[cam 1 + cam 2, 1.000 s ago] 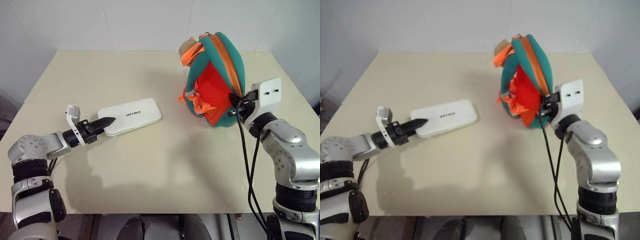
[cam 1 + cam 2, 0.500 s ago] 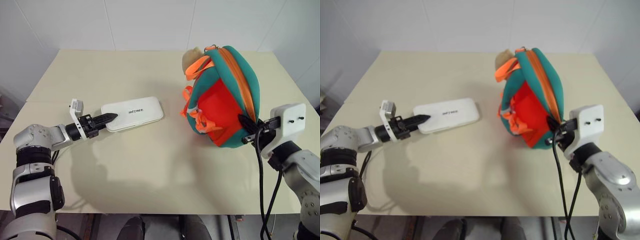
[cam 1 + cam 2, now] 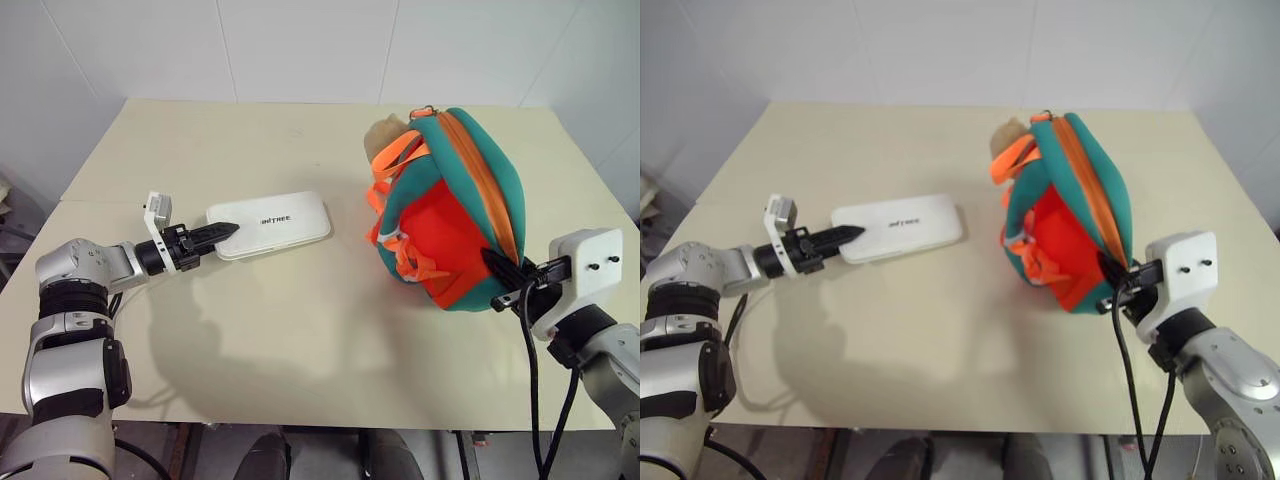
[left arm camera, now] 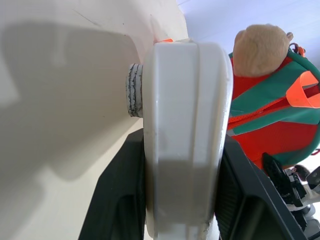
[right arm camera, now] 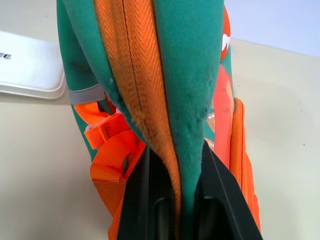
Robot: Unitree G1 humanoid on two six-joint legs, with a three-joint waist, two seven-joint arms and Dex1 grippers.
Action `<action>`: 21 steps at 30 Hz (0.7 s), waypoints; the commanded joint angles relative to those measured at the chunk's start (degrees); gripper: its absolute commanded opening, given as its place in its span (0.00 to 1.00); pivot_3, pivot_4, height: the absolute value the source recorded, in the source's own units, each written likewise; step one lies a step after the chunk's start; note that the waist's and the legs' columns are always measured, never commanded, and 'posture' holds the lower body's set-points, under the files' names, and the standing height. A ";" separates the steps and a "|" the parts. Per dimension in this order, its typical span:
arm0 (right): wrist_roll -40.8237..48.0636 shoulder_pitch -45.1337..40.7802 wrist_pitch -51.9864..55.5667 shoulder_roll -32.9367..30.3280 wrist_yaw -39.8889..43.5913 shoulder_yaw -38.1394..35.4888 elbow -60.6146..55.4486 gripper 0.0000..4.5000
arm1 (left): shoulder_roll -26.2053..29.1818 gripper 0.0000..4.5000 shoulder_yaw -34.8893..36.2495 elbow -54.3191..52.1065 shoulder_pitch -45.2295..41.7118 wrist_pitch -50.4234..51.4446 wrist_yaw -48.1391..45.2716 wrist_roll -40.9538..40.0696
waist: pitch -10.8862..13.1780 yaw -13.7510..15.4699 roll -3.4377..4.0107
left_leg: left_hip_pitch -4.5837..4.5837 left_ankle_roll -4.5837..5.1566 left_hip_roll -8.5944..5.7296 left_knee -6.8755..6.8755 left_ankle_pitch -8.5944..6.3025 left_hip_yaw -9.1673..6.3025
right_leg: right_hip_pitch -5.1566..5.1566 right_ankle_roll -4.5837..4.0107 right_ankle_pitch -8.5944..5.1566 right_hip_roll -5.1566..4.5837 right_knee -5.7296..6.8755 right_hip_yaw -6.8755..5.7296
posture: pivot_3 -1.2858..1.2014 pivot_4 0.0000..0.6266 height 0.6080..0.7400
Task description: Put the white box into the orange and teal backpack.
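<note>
The white box lies flat on the table, left of centre, with dark lettering on top. My left gripper is shut on its near left end; the left wrist view has the box squeezed between the black fingers. The orange and teal backpack leans at the right, its orange panel turned toward the box and a beige plush ball at its far end. My right gripper is shut on the backpack's near teal and orange edge, which is pinched between its fingers.
The beige table has open room in front of the box and between box and backpack. A seam crosses the table at the left. White walls stand behind the far edge. My right arm's black cable hangs off the near right edge.
My right gripper has drawn back toward me, pulling the backpack nearer and tipping it over more. The left gripper and the box have hardly moved.
</note>
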 commanded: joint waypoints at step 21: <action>7.96 6.33 1.14 -20.79 14.58 -10.98 0.52 1.00 | -0.30 0.29 5.91 -12.72 6.64 8.40 -3.19 -6.73 | 0.01 0.09 -0.04 | 0.01 0.38 0.07 0.11 -0.21 -0.01 | 0.08 0.00 0.01 0.05 -0.02 -0.01 | 0.52 0.24 1.00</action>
